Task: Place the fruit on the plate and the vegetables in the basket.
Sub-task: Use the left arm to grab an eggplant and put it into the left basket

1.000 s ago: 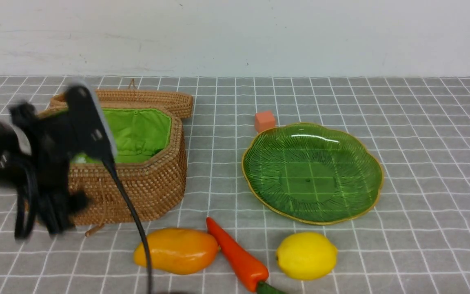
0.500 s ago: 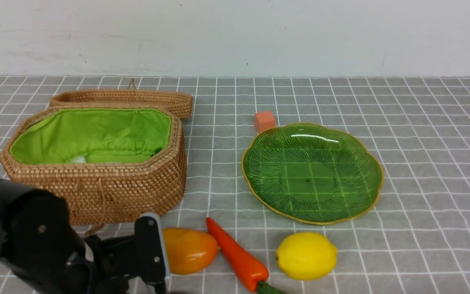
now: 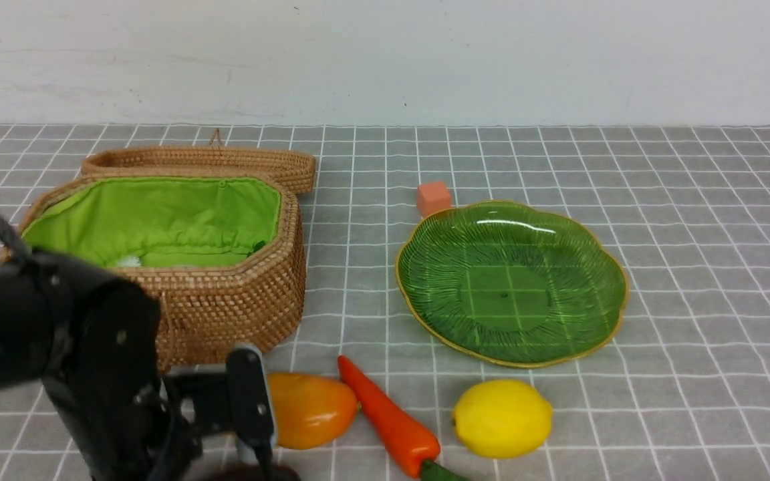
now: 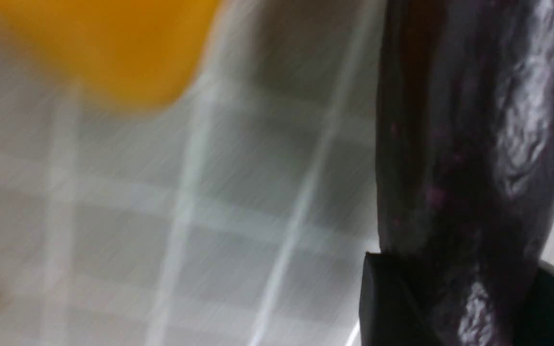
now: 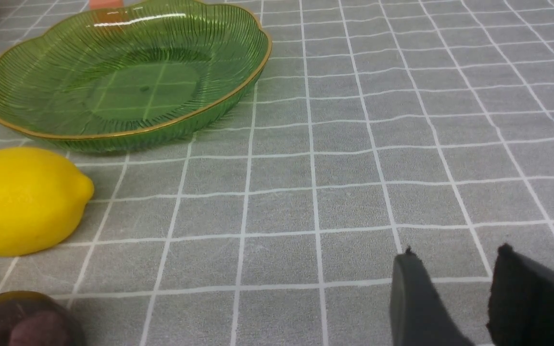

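While the plate [image 3: 512, 287] lay bare and the carrot [image 3: 392, 417] unsorted, my left gripper [image 4: 469, 276] straddled the eggplant [image 4: 474, 120], grip unclear; the right gripper [image 5: 455, 259] gaped empty.

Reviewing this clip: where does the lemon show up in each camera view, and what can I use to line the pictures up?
Front view: the lemon lies nearer the robot than the plate, to the right of the carrot.
Left wrist view: not in it.
Right wrist view: the lemon lies just outside the rim of the plate.
Shared landmark: the green plate, seen in the front and right wrist views.
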